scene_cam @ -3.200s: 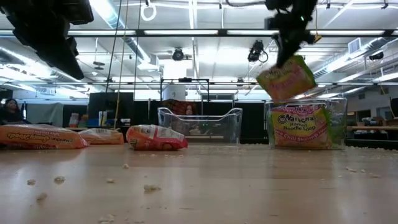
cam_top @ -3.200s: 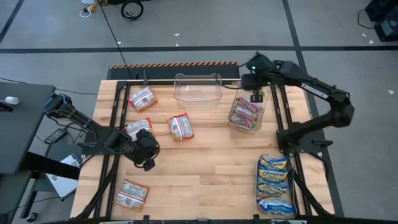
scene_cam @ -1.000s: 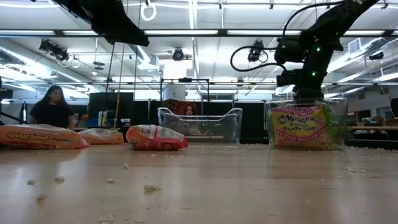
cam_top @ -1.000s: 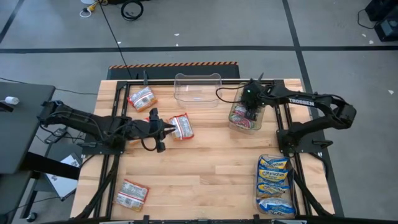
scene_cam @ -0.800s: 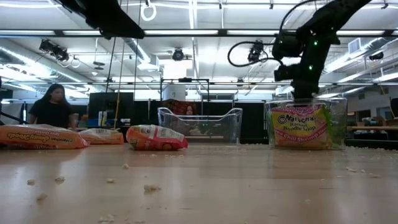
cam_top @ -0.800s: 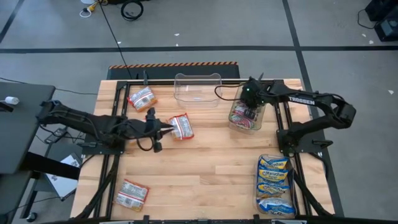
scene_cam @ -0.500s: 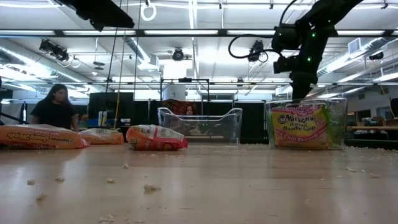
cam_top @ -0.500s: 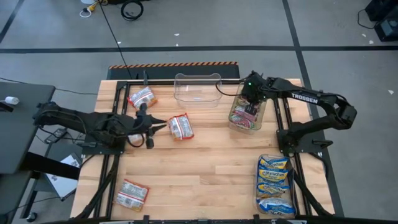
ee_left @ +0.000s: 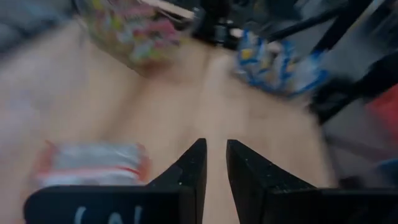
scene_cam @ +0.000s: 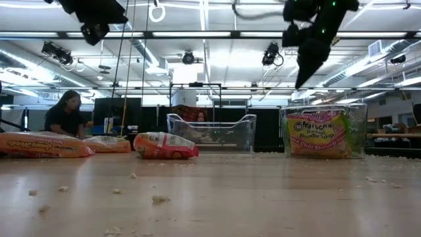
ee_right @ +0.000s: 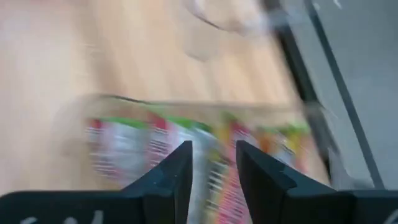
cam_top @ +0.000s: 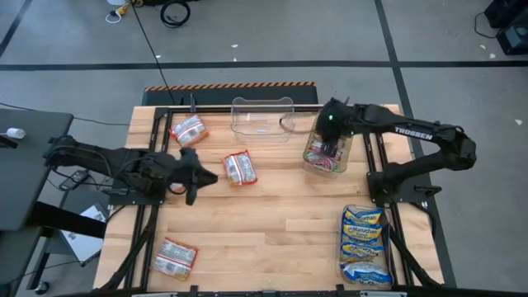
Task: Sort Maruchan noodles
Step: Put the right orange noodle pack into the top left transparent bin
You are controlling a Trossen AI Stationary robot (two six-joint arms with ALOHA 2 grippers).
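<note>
Red-and-white noodle packets lie flat on the table at the far left point(cam_top: 188, 130), the middle point(cam_top: 239, 167) and the near left point(cam_top: 175, 257). A clear bin point(cam_top: 326, 153) holds several green and red packets, which also show in the right wrist view point(ee_right: 186, 155). Blue-and-yellow packets point(cam_top: 365, 243) lie piled at the near right. My left gripper point(cam_top: 198, 177) hovers left of the middle packet point(ee_left: 93, 165), empty, its fingers a narrow gap apart. My right gripper point(cam_top: 328, 125) is open and empty above the bin point(scene_cam: 323, 131).
An empty clear bin point(cam_top: 262, 117) stands at the far middle, left of the filled one. Dark frame rails run along both table sides. Crumbs dot the wood. A person point(scene_cam: 64, 112) sits in the room beyond the table.
My left gripper has risen, still left of the middle red packet, which lies where it was. My right gripper has come down toward the filled bin's mouth and now hangs above it. The packets in the bin stay put.
</note>
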